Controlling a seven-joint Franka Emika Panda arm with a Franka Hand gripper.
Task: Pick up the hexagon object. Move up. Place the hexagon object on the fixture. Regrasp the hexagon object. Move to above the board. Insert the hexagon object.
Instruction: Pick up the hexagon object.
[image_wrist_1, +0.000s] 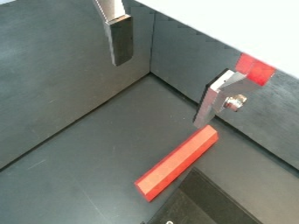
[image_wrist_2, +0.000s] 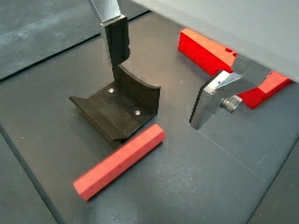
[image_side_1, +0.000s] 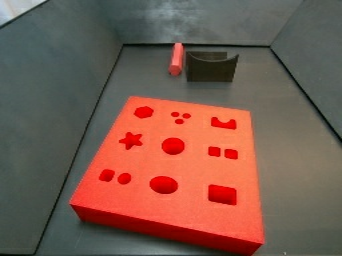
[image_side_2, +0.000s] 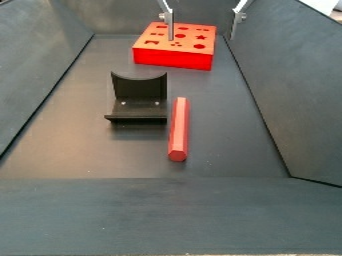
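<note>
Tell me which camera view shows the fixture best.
A side view: the fixture shows whole, notch and base plate, beside the hexagon object. The other side view has it small and far. One wrist view shows it under the open gripper; the other misses it.

A dark grey floor lies below, with dark walls rising left, right and far.

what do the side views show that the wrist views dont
Only the side views show the board's whole face with its shaped holes. Only the wrist views show the gripper clearly: both fingers wide apart, nothing between them, hanging above the floor near the fixture. Both kinds show the hexagon object lying flat on the floor beside the fixture, not on it.
</note>
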